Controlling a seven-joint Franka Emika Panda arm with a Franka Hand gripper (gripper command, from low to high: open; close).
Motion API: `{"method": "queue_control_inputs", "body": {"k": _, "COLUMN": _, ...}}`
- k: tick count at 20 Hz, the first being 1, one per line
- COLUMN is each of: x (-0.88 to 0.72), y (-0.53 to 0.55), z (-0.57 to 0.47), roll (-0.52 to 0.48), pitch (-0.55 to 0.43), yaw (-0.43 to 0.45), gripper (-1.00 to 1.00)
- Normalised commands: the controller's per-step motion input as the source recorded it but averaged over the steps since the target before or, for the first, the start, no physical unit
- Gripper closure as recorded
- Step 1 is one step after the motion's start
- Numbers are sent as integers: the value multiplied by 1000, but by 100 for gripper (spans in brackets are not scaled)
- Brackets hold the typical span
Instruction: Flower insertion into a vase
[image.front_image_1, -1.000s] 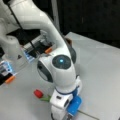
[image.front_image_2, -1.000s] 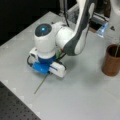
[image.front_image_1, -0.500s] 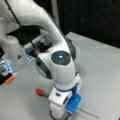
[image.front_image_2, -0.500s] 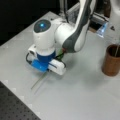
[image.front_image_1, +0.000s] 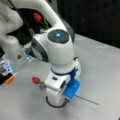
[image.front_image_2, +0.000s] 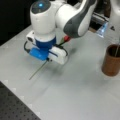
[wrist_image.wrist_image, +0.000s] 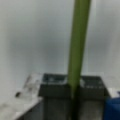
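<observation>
While the table (image.front_image_2: 75, 100) carries everything but the held flower, the vase (image.front_image_2: 111, 61) stands well apart at a front view's right, a thin stem already in its mouth. Low over the table, the gripper (wrist_image.wrist_image: 72, 86) has its jaws closed on the flower (image.front_image_1: 36, 80) mid-stem. It looks light, thin and bendy; its red bud seems fragile, so the stem suits holding best.

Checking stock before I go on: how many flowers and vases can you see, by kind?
Flowers: 2, the near flower with its stem in the gripper, and the far flower behind the arm.
Vases: 1, the vase.
Total: 3.
</observation>
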Motion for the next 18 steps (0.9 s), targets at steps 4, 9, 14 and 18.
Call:
{"method": "queue_control_inputs", "body": {"k": 4, "x": -83, "y": 152, "z": 266, "roll": -8, "pitch": 76, "yaw": -130, "gripper": 100}}
{"method": "queue_control_inputs", "body": {"k": 9, "x": -87, "y": 170, "z": 276, "roll": 21, "pitch": 77, "yaw": -178, "gripper": 100}}
{"method": "queue_control_inputs", "body": {"k": 14, "x": -94, "y": 255, "z": 294, "roll": 43, "pitch": 70, "yaw": -163, "gripper": 100}}
{"method": "queue_control_inputs", "body": {"k": 18, "x": -88, "y": 207, "z": 217, "roll": 74, "pitch": 49, "yaw": -146, "gripper": 100}}
